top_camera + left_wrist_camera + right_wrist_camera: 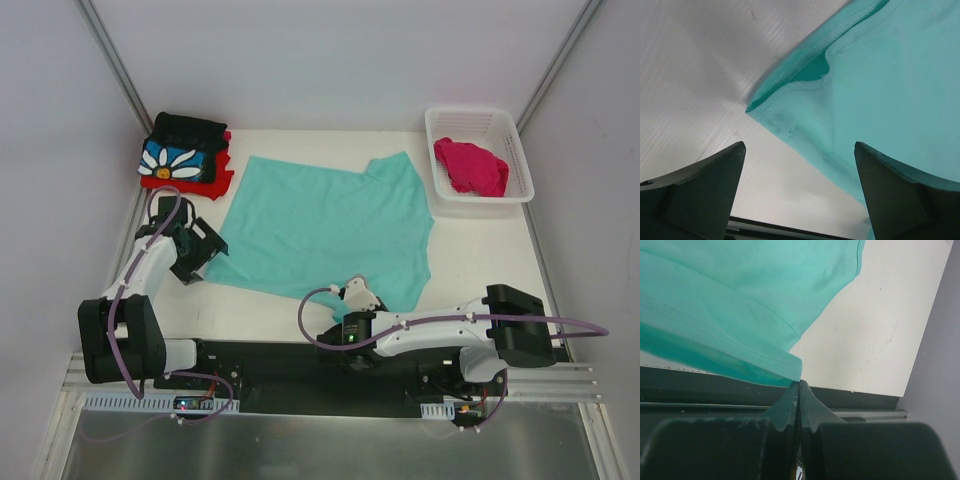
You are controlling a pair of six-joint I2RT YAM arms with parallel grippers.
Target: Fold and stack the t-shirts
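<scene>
The mint-teal t-shirt (325, 225) looked light and limp, best held by its hem corners. The right jaws were clamped on its near hem; the left jaws stood apart above its left corner.

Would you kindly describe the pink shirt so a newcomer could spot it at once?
At the far right corner of the white table stands a white plastic lattice basket. Inside lies the magenta-pink cloth shirt, the only garment bunched up in a container; the mint-teal shirt lies spread out, the folded black-and-red stack far left.
</scene>
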